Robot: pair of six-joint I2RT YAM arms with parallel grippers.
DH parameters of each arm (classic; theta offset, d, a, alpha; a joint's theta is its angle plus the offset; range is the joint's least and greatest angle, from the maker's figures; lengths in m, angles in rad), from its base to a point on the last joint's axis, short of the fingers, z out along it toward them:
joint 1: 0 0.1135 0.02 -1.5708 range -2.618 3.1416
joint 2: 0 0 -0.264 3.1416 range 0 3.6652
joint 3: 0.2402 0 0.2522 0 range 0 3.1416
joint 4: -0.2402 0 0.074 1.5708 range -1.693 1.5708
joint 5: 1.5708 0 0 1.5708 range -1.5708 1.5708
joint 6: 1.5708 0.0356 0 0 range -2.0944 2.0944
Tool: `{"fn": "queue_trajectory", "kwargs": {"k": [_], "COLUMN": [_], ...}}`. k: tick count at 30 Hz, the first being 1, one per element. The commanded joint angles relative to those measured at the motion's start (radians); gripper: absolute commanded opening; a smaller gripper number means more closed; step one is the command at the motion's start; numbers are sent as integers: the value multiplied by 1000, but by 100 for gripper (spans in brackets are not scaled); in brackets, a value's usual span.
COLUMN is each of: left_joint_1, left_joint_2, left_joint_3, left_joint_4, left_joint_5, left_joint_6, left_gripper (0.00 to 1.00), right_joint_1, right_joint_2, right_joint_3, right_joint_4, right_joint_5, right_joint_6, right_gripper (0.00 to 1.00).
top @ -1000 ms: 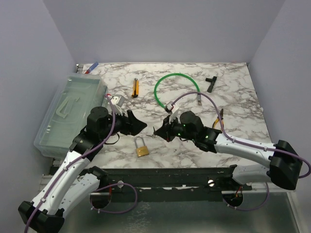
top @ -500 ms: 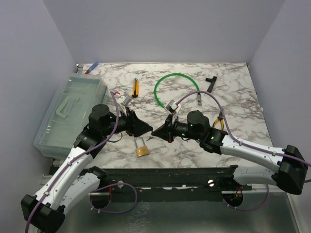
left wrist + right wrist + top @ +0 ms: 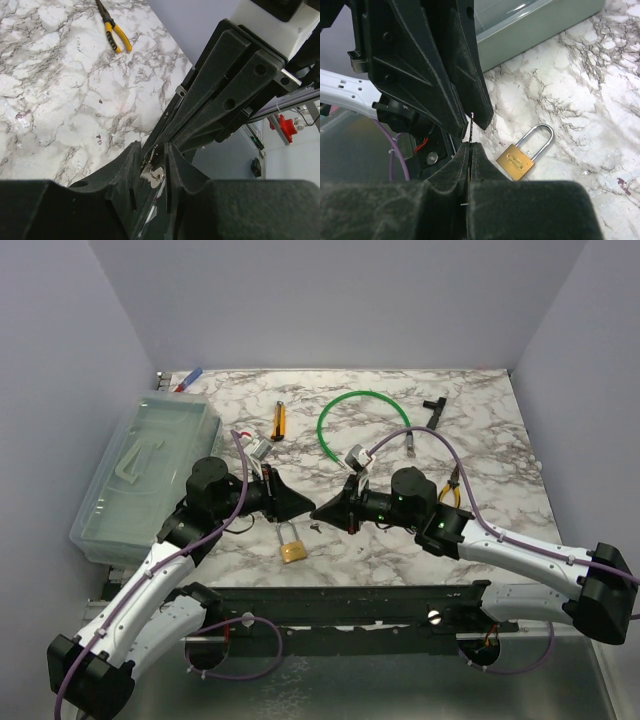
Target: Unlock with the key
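Note:
The key is a thin silvery blade, seen edge-on, sticking out of my right gripper, which is shut on it. In the left wrist view the key's head and ring lie between my left gripper's jaws, which stand slightly apart around it. The two grippers meet tip to tip above the table, the left and the right. The brass padlock lies flat just below them, shackle closed; it also shows in the right wrist view.
A clear plastic bin stands at the left. A green cable loop, a black T-shaped tool and a yellow utility knife lie at the back. Yellow-handled pliers lie behind my right arm.
The left gripper has moved toward the right one, which has risen; the gap between their tips has closed. The key now sits between the left jaws. The padlock has not moved.

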Motion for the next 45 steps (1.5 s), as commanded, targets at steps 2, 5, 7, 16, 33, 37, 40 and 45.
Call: {"fn": "queue_trajectory", "kwargs": {"k": [2,5,7,16,33,37,40,45], "left_joint_1": [4,2,2,2,2,2,2,1], "left_joint_2": [0,-2,-1,-11,27,68,120,213], "left_joint_3": [-29,-41,-45,-54,28,68,125,223], "left_joint_4": [72,123,137,164,49,-46,-156,-339], "left_joint_5": [34,38,36,-12,-301,-475,-582,-653], "left_joint_6": [-39,-58,-70,-108,-158,-245,-316,-403], "left_gripper": [29,26,15,0,0,0,0,0], "right_joint_1": [5,5,5,5,6,6,6,6], "right_joint_2": [-14,-9,-7,-25,-118,-2,60,126], "right_joint_3": [5,4,4,-10,1,92,144,201], "right_joint_4": [47,53,59,62,-123,-200,-214,-207], "right_joint_5": [-36,-46,-53,-7,253,298,301,350], "right_joint_6": [6,8,10,38,26,3,-19,-78], "right_gripper": [0,0,0,10,71,71,71,71]}}
